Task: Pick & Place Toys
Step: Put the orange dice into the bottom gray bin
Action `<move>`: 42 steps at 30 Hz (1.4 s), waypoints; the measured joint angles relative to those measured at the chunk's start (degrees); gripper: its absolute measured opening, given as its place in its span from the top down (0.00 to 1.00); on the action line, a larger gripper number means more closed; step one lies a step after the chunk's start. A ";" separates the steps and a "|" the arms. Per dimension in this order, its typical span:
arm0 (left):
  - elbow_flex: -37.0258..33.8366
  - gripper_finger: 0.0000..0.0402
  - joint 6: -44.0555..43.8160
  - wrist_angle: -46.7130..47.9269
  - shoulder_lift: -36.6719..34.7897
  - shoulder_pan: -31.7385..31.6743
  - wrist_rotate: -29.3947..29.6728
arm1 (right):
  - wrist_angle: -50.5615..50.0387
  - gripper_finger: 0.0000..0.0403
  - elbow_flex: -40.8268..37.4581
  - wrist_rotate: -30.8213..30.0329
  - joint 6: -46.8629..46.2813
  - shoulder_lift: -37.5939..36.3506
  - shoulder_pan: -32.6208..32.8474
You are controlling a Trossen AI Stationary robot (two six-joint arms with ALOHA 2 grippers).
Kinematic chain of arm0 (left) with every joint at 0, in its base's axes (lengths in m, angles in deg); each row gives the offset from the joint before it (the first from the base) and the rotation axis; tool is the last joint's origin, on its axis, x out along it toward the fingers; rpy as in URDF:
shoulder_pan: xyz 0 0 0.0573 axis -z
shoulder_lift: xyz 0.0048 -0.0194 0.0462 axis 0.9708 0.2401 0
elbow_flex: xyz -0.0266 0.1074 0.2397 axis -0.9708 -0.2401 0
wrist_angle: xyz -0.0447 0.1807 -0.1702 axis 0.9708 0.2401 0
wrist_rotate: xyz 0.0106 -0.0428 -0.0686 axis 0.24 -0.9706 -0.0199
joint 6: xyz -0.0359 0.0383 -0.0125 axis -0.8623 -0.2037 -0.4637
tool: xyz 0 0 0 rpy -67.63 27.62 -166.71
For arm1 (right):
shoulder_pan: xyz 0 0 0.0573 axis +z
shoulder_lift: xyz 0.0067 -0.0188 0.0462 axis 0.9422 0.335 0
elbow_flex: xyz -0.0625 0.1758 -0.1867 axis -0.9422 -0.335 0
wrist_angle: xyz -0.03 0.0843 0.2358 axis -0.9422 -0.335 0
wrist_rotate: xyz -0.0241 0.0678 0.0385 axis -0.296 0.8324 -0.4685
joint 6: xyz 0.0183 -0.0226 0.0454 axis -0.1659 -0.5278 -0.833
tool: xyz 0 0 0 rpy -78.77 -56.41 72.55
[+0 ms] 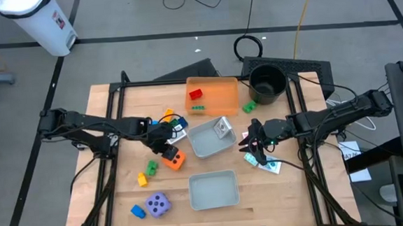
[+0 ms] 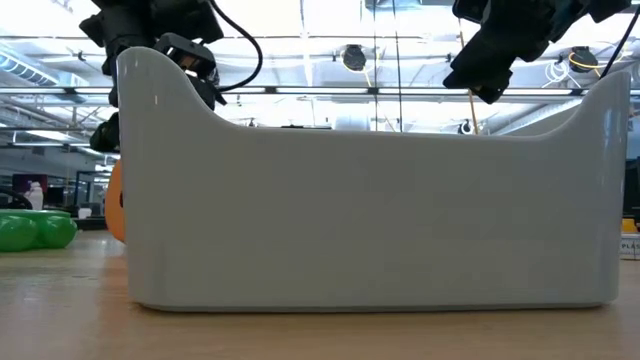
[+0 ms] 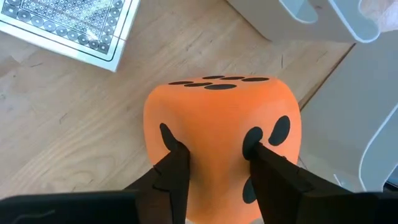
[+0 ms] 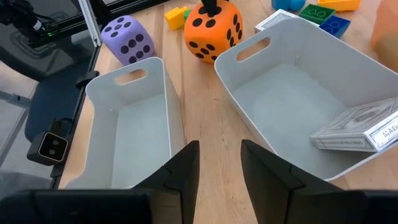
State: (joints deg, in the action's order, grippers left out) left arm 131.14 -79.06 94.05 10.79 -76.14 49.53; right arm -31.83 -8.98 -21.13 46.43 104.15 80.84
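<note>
Orange shows between your left gripper's (image 3: 214,155) fingers: in the left wrist view both dark tips press into the sides of the orange die (image 3: 224,134), pinching it while it sits on the table (image 1: 115,192). In the high view that die lies left of centre, just left of the tilted grey tray (image 1: 210,138), with the left gripper directly over it.

Your right gripper (image 4: 217,158) hangs right of centre in the high view, just right of that same tray. Its fingers stand a little apart with nothing between them; the right wrist view looks past them at bare wood between the two grey trays.

The tilted tray holds one white card box (image 4: 360,132). The second grey tray (image 1: 213,189), at lower centre, has nothing in it.

The purple die (image 1: 157,204) rests at lower left, with a blue brick (image 1: 137,211) just beside it. A yellow brick (image 1: 142,179) and a green brick (image 1: 151,168) lie left of the orange die.

The orange tray (image 1: 214,95) at upper centre contains a red brick (image 1: 195,94) and a small green piece (image 1: 200,108). Another green brick (image 1: 249,107) sits between it and the black pot (image 1: 267,82). Teal and white cards (image 1: 260,162) lie under the right gripper.
</note>
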 joint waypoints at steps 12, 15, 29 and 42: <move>0.22 0.65 -0.63 1.71 -5.81 0.00 -0.44 | 0.26 0.72 0.00 -0.01 1.05 0.00 0.00; 0.36 0.65 -1.68 1.53 -8.62 -0.20 -0.20 | 0.50 0.72 0.04 0.03 1.07 0.00 -0.28; 10.75 0.65 -1.81 1.89 -13.88 0.58 1.55 | 3.69 0.73 0.04 0.24 1.31 0.02 -3.42; 30.22 0.65 4.42 9.74 0.69 4.65 1.23 | 3.86 0.72 0.04 0.31 2.58 0.00 -4.09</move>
State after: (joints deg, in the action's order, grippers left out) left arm 161.36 -74.64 103.79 11.48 -71.50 50.76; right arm -27.97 -8.93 -20.83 49.01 104.15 76.75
